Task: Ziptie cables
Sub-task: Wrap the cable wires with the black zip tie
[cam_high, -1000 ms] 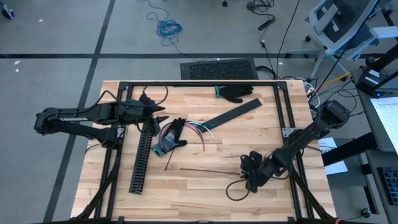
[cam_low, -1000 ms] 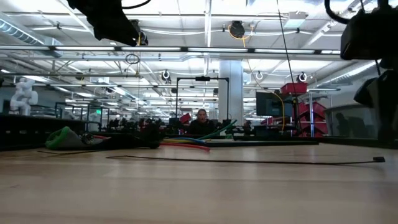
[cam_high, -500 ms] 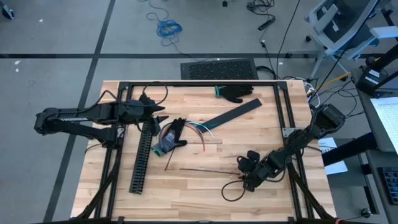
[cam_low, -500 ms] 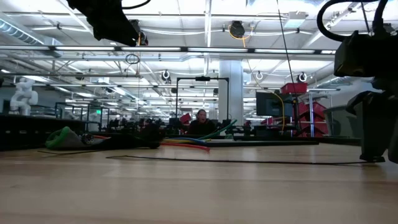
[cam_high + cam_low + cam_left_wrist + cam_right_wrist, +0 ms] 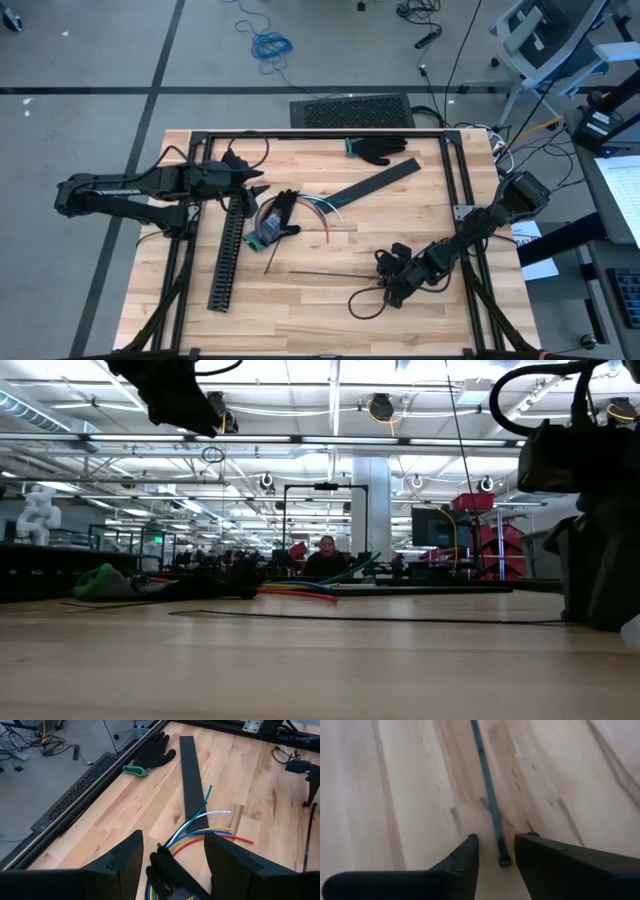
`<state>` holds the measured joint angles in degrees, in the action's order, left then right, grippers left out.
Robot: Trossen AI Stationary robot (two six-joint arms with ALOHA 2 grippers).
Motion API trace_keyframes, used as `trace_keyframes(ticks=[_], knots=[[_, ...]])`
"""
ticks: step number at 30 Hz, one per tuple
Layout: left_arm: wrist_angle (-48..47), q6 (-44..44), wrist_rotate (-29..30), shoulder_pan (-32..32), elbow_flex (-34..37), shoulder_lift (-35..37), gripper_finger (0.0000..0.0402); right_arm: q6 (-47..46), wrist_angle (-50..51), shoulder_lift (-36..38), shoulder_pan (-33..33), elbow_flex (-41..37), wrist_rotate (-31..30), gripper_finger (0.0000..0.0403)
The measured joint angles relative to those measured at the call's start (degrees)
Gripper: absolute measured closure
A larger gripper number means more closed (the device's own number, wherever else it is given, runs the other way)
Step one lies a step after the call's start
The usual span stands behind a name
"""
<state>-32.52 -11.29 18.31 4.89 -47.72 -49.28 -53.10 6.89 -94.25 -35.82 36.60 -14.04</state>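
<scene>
The right gripper point(image 5: 392, 288) is reaching low over the near part of the table point(image 5: 300, 310), its arm stretching in slantwise from the table's right edge with the wrist bent down toward the wood. Its fingers point(image 5: 465, 865) are standing slightly apart with a gap between them, and the head end of a thin dark zip tie point(image 5: 487, 795) is lying flat on the boards in that gap, not clamped. The tie is running straight away from the fingertips toward the left arm's side.

Well beyond it, the left gripper point(image 5: 255, 182) is hovering with its arm extending level from the table's left edge. Its fingers point(image 5: 125, 865) are standing parted, holding nothing. Just ahead of them the cables point(image 5: 200, 827) are lying fanned out on the wood, white, green, blue, yellow and red. A flat black strip point(image 5: 192, 775) is lying beside the cable ends, and a black glove point(image 5: 152, 752) is lying farther on. A long slotted channel point(image 5: 228, 250) is lying just under the left gripper.
</scene>
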Motion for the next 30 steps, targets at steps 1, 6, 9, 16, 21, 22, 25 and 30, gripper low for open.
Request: trace_keyframes(ticks=[1, 6, 9, 16, 21, 22, 25, 30], knots=[[0.0, 0.0, 0.0, 0.0, 0.0, 0.0, 0.0197, -0.1, 0.0, -0.1, -0.2, 0.0, -0.2, 0.0289], [-0.1, 0.0, 0.0, 0.0, 0.0, 0.0, 0.0197, -0.8, 0.5, 0.2, -0.2, 0.0, 0.9, 0.0324], [-0.2, 0.0, 0.0, 0.0, 0.0, 0.0, 0.0197, -2.0, 0.5, 0.4, -0.2, 0.0, 2.0, 0.0357], [-0.2, 0.0, 0.0, 0.0, 0.0, 0.0, 0.0197, -1.9, 0.5, 0.4, -0.3, -0.1, 2.1, 0.0356], [-0.2, 0.0, 0.0, 0.0, 0.0, 0.0, 0.0197, -0.9, 0.7, 0.4, -0.4, -0.1, 2.8, 0.0305], [-0.2, 0.0, 0.0, 0.0, 0.0, 0.0, 0.0197, -0.4, 0.7, 0.4, -0.4, -0.1, 3.1, 0.0295], [-0.3, 0.0, 0.0, 0.0, 0.0, 0.0, 0.0197, 2.6, 0.8, 0.5, -0.4, -0.1, 4.7, 0.0271], [-1.1, -0.1, 0.0, 0.0, 0.0, 0.0, 0.0197, 5.9, 1.1, 0.6, -0.3, 0.0, 6.1, 0.0261]])
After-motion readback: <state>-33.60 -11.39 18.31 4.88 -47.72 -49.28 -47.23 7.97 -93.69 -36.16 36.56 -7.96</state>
